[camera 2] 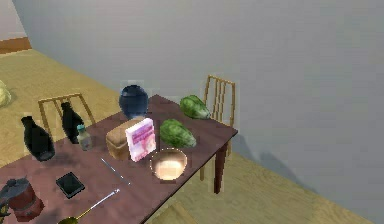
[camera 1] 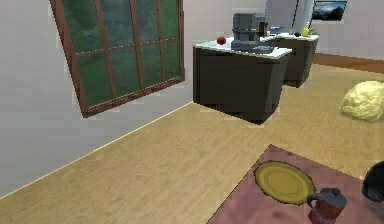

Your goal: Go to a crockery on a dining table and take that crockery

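A reddish-brown dining table (camera 2: 200, 125) carries a pale round bowl (camera 2: 168, 165) near its front edge. A round blue vase (camera 2: 133, 98) stands at the far side. A dark reddish jug-like vessel (camera 2: 20, 198) sits at the table's left end. In the forward view the same table's corner (camera 1: 250, 200) shows at the bottom right, bearing a yellow-green plate (camera 1: 283, 182) and a dark red jug-like vessel (camera 1: 328, 205).
The table also holds two green objects (camera 2: 177, 132), a pink box (camera 2: 141, 140), a brown box (camera 2: 120, 133), two dark bottles (camera 2: 38, 140) and a black flat item (camera 2: 70, 184). Wooden chairs (camera 2: 222, 100) stand behind it. Ahead are a dark counter (camera 1: 235, 75), a large window (camera 1: 120, 50) and open wood floor (camera 1: 150, 150).
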